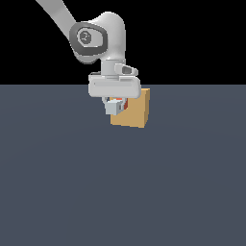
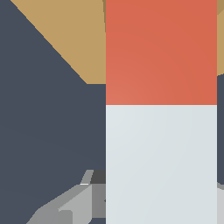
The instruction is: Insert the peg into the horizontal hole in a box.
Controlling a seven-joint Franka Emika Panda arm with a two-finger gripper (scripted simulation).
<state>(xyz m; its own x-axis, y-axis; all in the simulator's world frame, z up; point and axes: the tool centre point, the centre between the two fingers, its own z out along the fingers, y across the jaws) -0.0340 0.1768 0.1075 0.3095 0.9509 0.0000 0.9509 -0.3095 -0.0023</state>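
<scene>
Peg (image 2: 161, 109) sits between fingers (image 2: 65, 205), red end at box (image 1: 134, 111).

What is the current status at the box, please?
Gripper shut on the peg, fingers clamped. Red end pointing at the box. Hole not visible; nothing seen in the way.
</scene>
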